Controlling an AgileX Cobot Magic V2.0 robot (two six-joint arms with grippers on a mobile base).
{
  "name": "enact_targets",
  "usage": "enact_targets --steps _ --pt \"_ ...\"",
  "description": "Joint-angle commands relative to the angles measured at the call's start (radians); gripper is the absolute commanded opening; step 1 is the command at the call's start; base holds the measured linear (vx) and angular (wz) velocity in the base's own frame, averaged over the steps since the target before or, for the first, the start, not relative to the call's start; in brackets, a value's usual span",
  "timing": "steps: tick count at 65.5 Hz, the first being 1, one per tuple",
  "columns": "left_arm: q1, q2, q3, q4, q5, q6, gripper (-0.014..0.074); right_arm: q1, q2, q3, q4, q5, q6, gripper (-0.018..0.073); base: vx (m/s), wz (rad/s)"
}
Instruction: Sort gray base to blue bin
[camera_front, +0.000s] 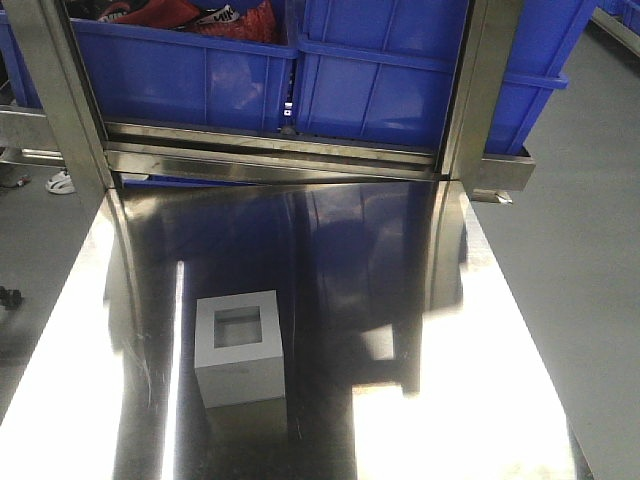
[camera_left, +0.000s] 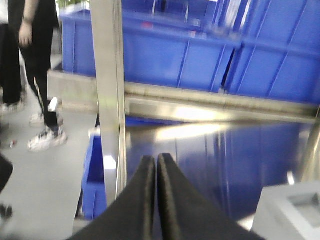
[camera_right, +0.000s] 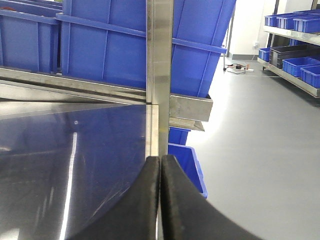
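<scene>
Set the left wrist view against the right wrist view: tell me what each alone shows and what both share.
Left wrist only: a corner of the light gray cube-like block with a square recess, and a person in black trousers. Right wrist only: distant shelves holding small blue bins. Both: large glossy blue plastic tubs behind the shiny steel table, a steel upright post, and shut, empty black grippers: left gripper, right gripper.

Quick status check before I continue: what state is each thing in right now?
Gray base: resting on steel table, recess up, ungrasped.
Left end effector: shut, empty.
Right end effector: shut, empty.
Left blue bin: holds red and black items.
Right blue bin: contents hidden.
</scene>
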Motion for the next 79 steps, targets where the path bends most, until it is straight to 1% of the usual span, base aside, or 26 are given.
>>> enact_targets --steps 1,14,44,55,61,68,79 --pt "-0.008 0.086 -0.059 -0.009 -0.031 -0.010 -0.0006 -0.005 -0.013 0.015 -0.007 -0.077 -0.006 -0.0009 0.00 0.00" --pt "-0.008 0.171 -0.069 -0.010 0.000 -0.010 -0.0006 -0.005 -0.013 0.015 -0.007 -0.077 -0.006 -0.0009 0.00 0.00" --pt "-0.008 0.172 -0.065 -0.009 -0.004 -0.010 -0.0006 -0.005 -0.013 0.015 -0.007 -0.077 -0.006 -0.0009 0.00 0.00" --pt "-0.008 0.172 -0.065 -0.009 -0.007 -0.010 0.0011 -0.005 -0.013 0.015 -0.007 -0.077 -0.006 -0.0009 0.00 0.00" --pt "-0.008 0.172 -0.065 -0.009 -0.007 -0.010 0.0040 -0.005 -0.013 0.015 -0.007 -0.077 -0.006 -0.0009 0.00 0.00" --pt "-0.008 0.172 -0.065 -0.009 -0.007 -0.010 0.0102 -0.005 -0.013 0.015 -0.007 -0.077 -0.006 -0.0009 0.00 0.00" --pt "-0.008 0.172 -0.065 -0.009 -0.007 -0.010 0.0253 -0.005 -0.013 0.015 -0.007 -0.077 -0.006 -0.0009 0.00 0.00"
